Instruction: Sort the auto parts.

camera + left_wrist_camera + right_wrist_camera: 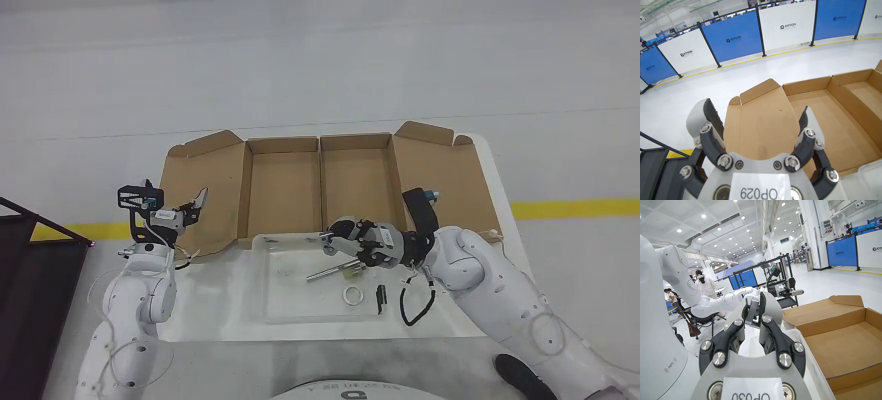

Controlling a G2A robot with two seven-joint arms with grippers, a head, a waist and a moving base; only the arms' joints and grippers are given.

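Observation:
My right gripper [330, 237] hangs over the far edge of a clear plastic tray [266, 292], just in front of the cardboard box [285, 190]. It is shut on a small flat grey metal part [752, 310], pinched between its pads [762, 303]. In the tray lie a thin metal rod [326, 272], a white ring [352, 295] and a small black part [381, 296]. My left gripper [186, 209] is open with nothing in it at the table's left end, over the box's left flap [761, 121]. The box's two compartments [821, 117] look bare.
The box's flaps [440, 165] lie spread open on both sides. A black rack [30, 270] stands off the table's left end. The other arm's gripper [789, 292] shows far off in the right wrist view, to the left of the box [838, 344].

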